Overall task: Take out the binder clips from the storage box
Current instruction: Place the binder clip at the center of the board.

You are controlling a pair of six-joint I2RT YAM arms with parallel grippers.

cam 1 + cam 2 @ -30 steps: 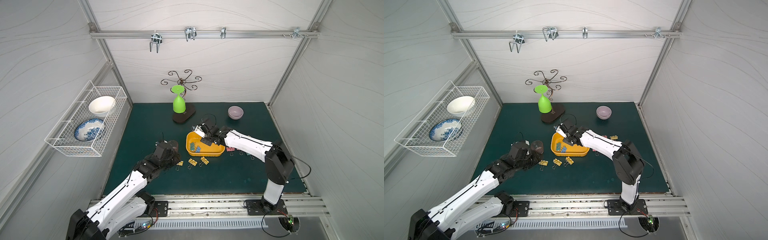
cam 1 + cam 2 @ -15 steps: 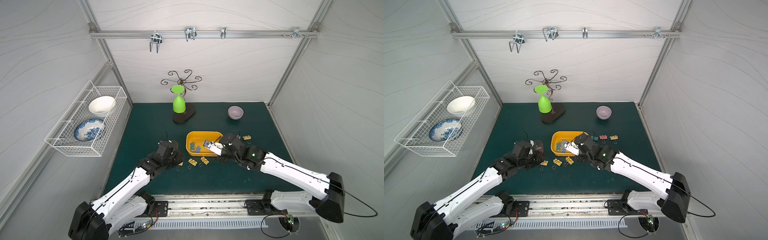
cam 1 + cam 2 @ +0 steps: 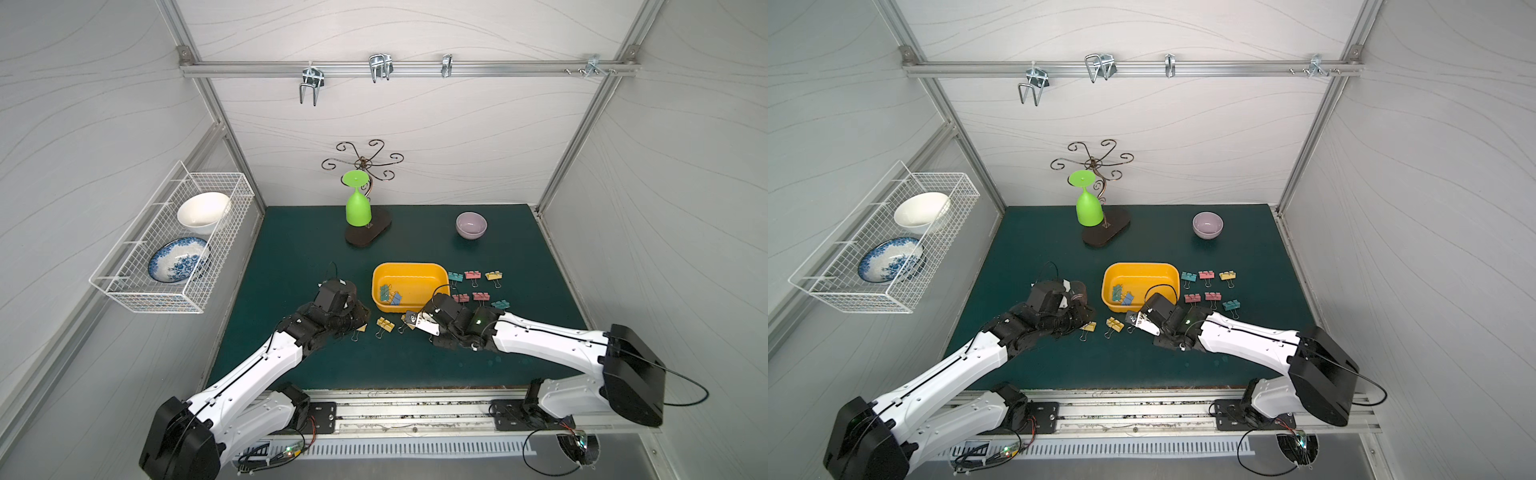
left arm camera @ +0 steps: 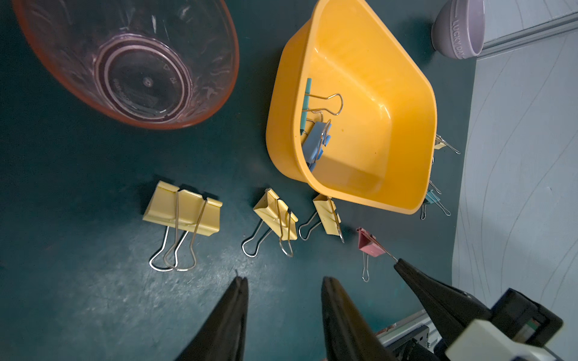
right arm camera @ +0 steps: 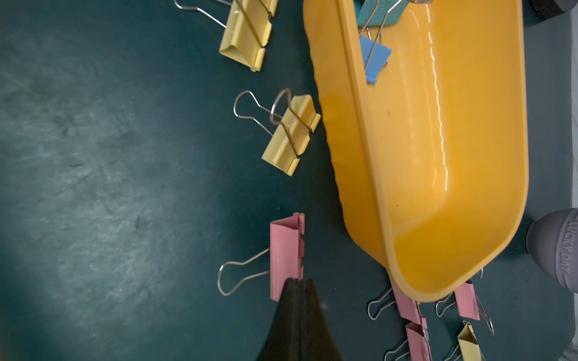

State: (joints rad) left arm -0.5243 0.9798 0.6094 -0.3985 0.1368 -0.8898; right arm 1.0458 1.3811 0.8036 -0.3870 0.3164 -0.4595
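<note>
The yellow-orange storage box [image 3: 409, 270] sits mid-table and holds teal and blue binder clips [image 3: 390, 294], also seen in the left wrist view [image 4: 316, 140]. My right gripper [image 5: 297, 281] is shut on a pink clip [image 5: 285, 250], gripping it by a wire handle low over the mat beside the box's near corner. In the left wrist view that pink clip [image 4: 370, 243] hangs from the right fingertips [image 4: 406, 268]. My left gripper [image 4: 283, 281] stands open and empty near three yellow clips [image 4: 183, 208] lying in front of the box. Several more clips [image 3: 473, 274] lie to the right of the box.
A clear pink-rimmed cup [image 4: 134, 59] stands left of the box, close to my left gripper. A lilac bowl [image 3: 471, 225] and a green glass [image 3: 358, 208] on a dark stand are at the back. A white wire basket [image 3: 174, 237] with bowls hangs on the left wall.
My right gripper has come out of the box and moved toward the front, down by the box's near corner, with the pink clip in it. The left arm has barely shifted.
</note>
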